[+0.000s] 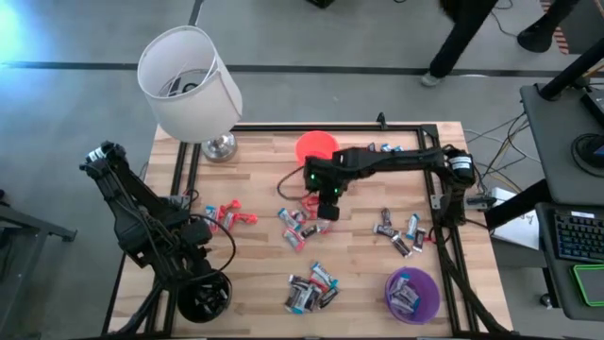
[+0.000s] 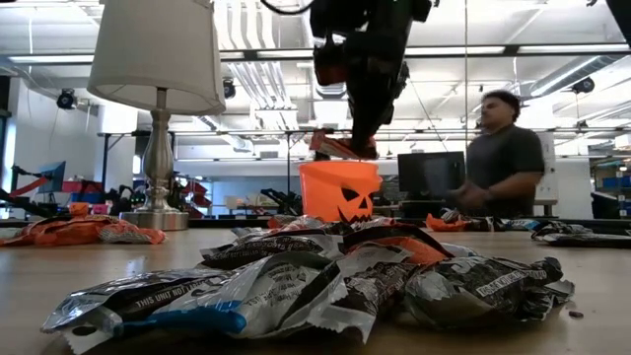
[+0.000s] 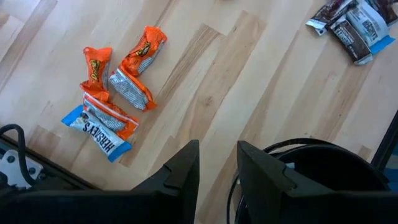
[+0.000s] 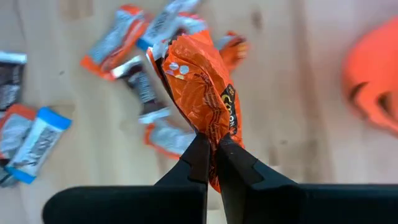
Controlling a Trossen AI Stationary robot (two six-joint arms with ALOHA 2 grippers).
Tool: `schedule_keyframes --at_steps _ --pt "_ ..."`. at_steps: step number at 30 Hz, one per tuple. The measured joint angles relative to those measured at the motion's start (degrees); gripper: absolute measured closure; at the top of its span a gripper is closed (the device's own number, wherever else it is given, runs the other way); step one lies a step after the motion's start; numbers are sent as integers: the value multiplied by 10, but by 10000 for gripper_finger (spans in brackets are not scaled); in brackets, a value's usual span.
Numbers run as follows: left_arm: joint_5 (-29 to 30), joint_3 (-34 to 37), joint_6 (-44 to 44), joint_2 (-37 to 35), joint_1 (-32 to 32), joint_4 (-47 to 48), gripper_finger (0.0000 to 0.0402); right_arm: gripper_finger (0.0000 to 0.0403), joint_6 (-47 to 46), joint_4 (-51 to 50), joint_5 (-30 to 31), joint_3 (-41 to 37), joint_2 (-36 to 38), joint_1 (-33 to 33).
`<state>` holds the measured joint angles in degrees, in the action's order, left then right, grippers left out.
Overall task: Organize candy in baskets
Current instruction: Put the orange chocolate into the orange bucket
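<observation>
Pinching an orange-wrapped candy (image 4: 205,99) between closed fingers, right gripper (image 1: 327,210) raised above the table (image 1: 255,274) near the orange-red basket (image 1: 315,147), left gripper (image 3: 217,168) part open and empty beside the black basket (image 1: 205,297), purple basket (image 1: 412,294) holding candies.

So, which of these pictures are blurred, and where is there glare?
Right wrist view: the orange candy pinched in the right gripper is fairly sharp, while the table, loose candies and orange bucket behind are smeared. Low view: the nearest wrappers are soft. High view: bluish glare in the top left corner. Left wrist view: evenly lit and sharp.
</observation>
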<state>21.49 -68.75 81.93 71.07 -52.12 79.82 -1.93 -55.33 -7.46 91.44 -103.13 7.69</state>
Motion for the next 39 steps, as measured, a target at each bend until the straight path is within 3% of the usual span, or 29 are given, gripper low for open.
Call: schedule_keyframes --at_steps 15,18,21,29,34,39 --pt "0 0 16 0 0 -1 312 394 98 9 -1 0 0 173" --pt "0 0 16 0 0 -1 312 394 95 10 -26 0 3 197" --pt "0 0 16 0 0 -1 312 394 97 11 -57 0 16 205" --pt "1 0 16 0 1 13 312 394 117 73 -62 0 61 211" --pt "4 0 16 0 10 40 312 394 109 158 -60 0 53 234" --pt "5 0 16 0 19 42 311 384 109 156 -60 0 47 252"
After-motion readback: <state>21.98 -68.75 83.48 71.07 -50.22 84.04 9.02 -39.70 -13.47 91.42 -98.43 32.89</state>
